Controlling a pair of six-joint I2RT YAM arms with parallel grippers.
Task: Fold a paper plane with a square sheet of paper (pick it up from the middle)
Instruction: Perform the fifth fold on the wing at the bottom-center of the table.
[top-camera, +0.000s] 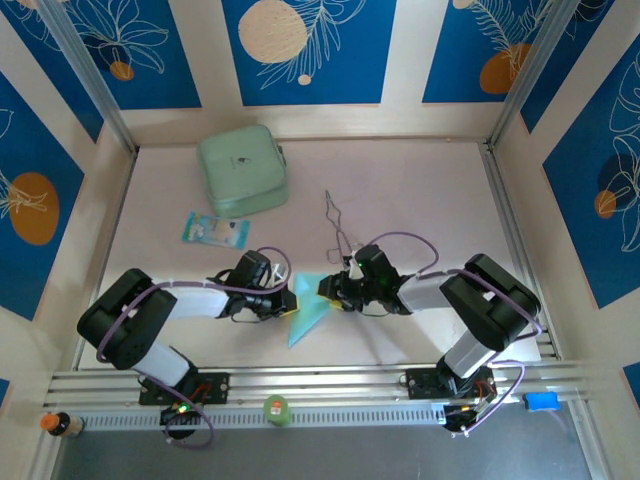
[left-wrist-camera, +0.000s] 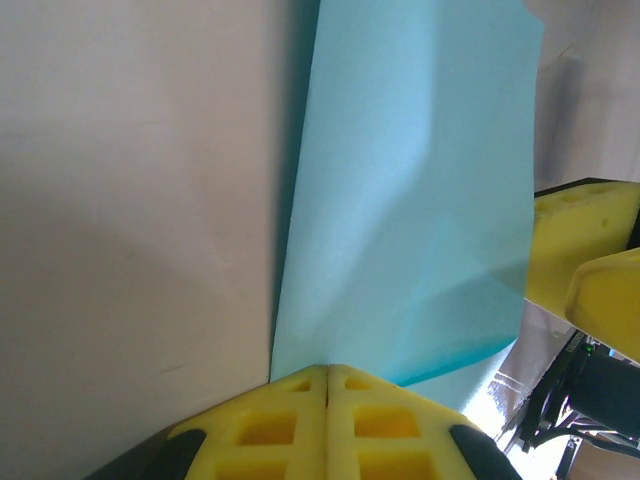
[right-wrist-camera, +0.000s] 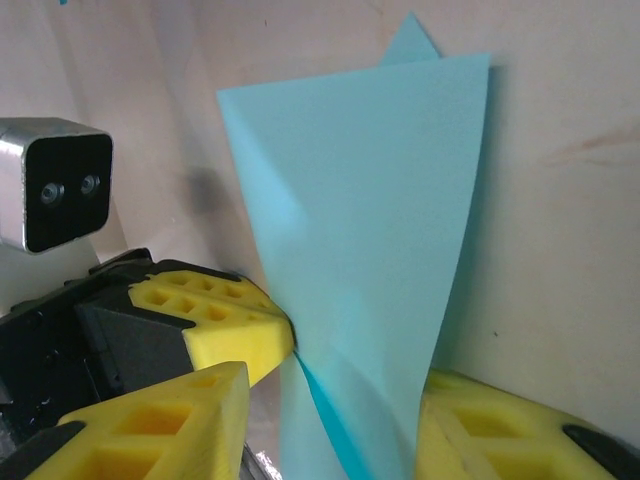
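Cyan square sheet of paper (top-camera: 310, 312), thin and part-folded, is caught between the two grippers: mid-fold, no plane yet.
The left gripper (left-wrist-camera: 328, 385) has its yellow foam pads (left-wrist-camera: 260, 430) pressed together on the paper's near edge. The right gripper (right-wrist-camera: 335, 400) stands half-open, its fingers (right-wrist-camera: 150, 425) on either side of the paper, not visibly clamping. Beyond both sets of fingertips the paper runs out as a tall tapering panel with a diagonal crease and a small corner peeking behind. Next, I judge, the right fingers must close on the loose flap and press along the crease without pulling it from the left's hold.
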